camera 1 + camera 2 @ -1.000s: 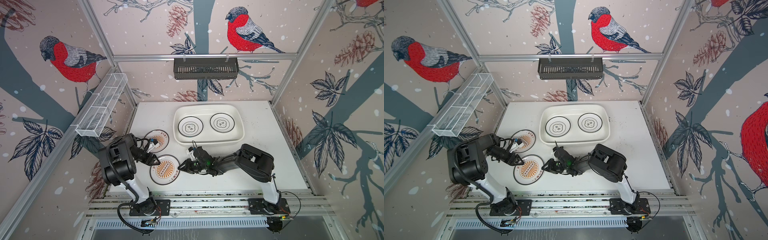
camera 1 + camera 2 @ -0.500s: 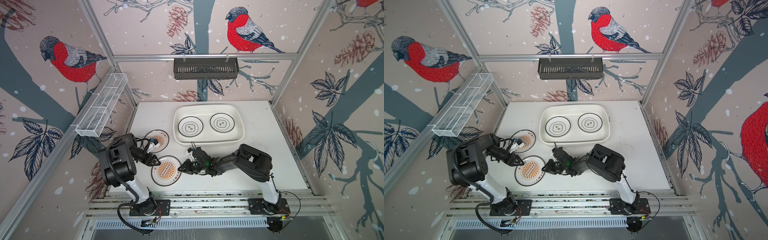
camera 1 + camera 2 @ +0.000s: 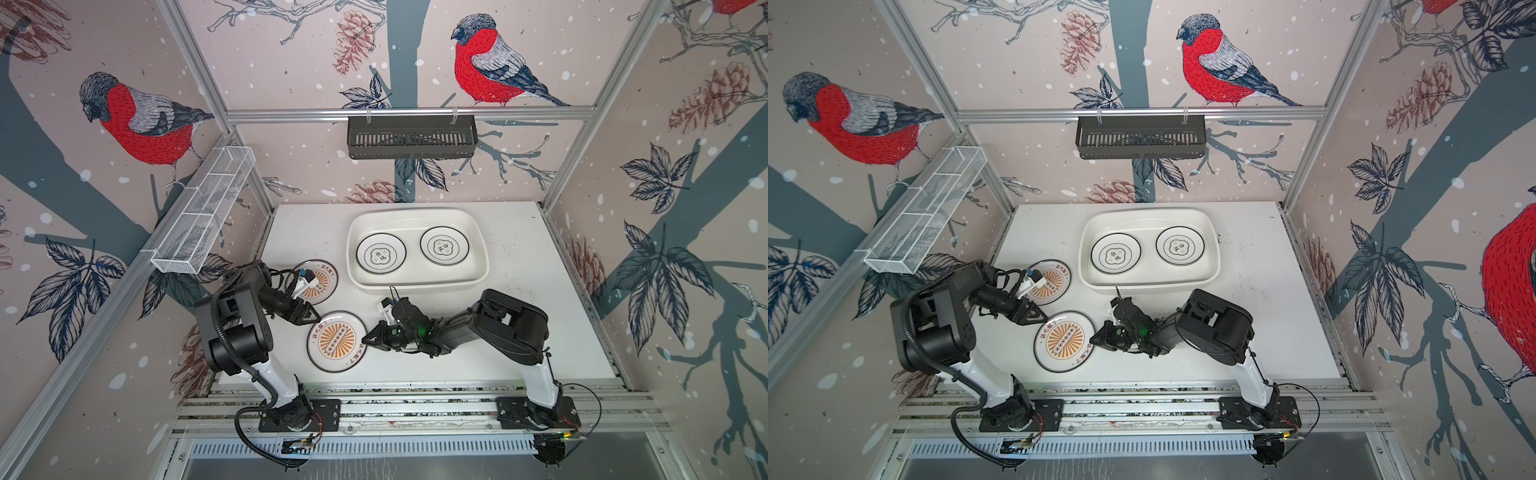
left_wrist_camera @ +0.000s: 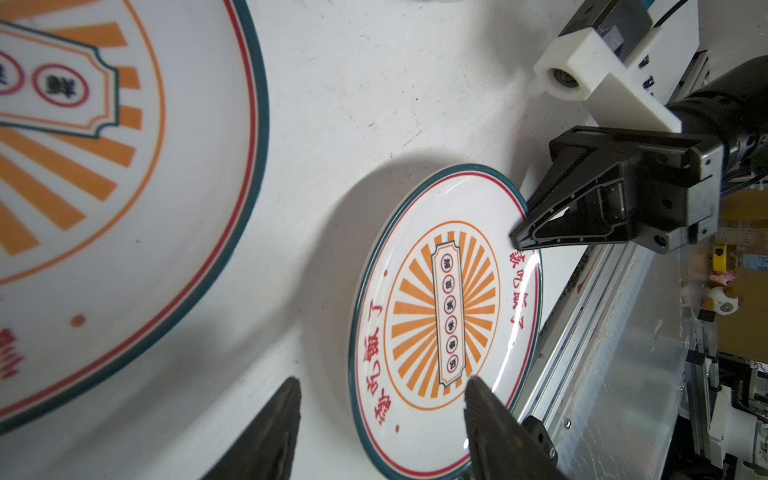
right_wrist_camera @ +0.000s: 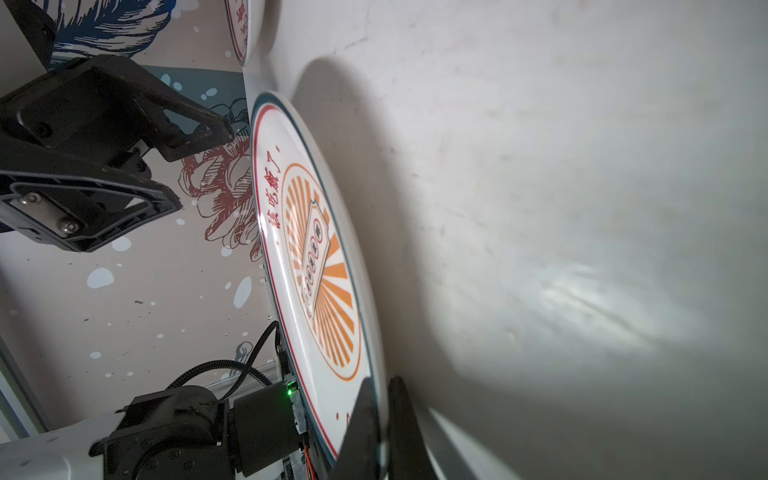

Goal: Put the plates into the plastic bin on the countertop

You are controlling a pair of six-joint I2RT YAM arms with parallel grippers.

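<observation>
The white bench (image 3: 540, 332) carries everything. The plastic bin (image 3: 415, 286) sits on it just beyond the right pincer (image 3: 365, 338), so it's only a short carry away. One quatrefoil plate (image 3: 380, 258) and a second quatrefoil plate (image 3: 444, 245) lie flat inside, side by side, with room to spare.

Two sunburst ones are out on the bench. The near sunburst plate (image 3: 336, 347) is the one being worked. The right pincer has clamped onto its rim, one finger on top and one under the edge, which the right wrist view shows nicely. That thin-edge pinch looks like the only way in, since a flat plate offers nothing else to grab. Can't tell if the plate has left the bench yet.

The left pincer (image 3: 313, 318) hangs about half open at the opposite side of that same plate, holding nothing. It's moving up and away from the plate. The far sunburst plate (image 3: 328, 276) lies behind the left pincer, partly under its wrist, untouched.
</observation>
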